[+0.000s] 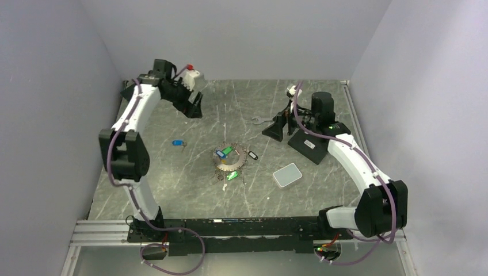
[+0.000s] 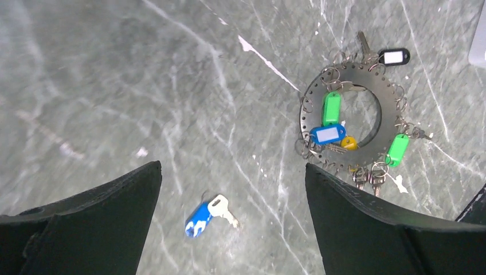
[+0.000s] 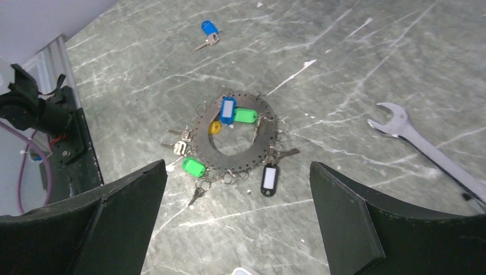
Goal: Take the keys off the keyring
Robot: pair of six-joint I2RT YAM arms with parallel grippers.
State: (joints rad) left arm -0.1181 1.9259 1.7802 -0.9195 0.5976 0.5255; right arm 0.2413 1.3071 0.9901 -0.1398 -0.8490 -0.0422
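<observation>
The keyring lies flat in the middle of the tabletop, w/ lots of little silver keys hung all round it. Some have green, blue, yellow or black tags. One blue-tag key lies by itself on the L side, well apart from the keyring. The left gripper is up over the far L part of the tabletop. Its jaws are spread wide and hold nothing. In the left wrist view the blue-tag key lies down btw. the two fingers and does not touch them. The keyring is off to one side there, past the finger on that side. The right gripper is at the far R part of the tabletop. Its jaws are spread wide too, w/ nothing in them. In the right wrist view the keyring shows btw. its two fingers but further off, apart from both. A silver wrench lies near the right gripper. A grey pad lies near the keyring on its R, closer to the arm bases.
</observation>
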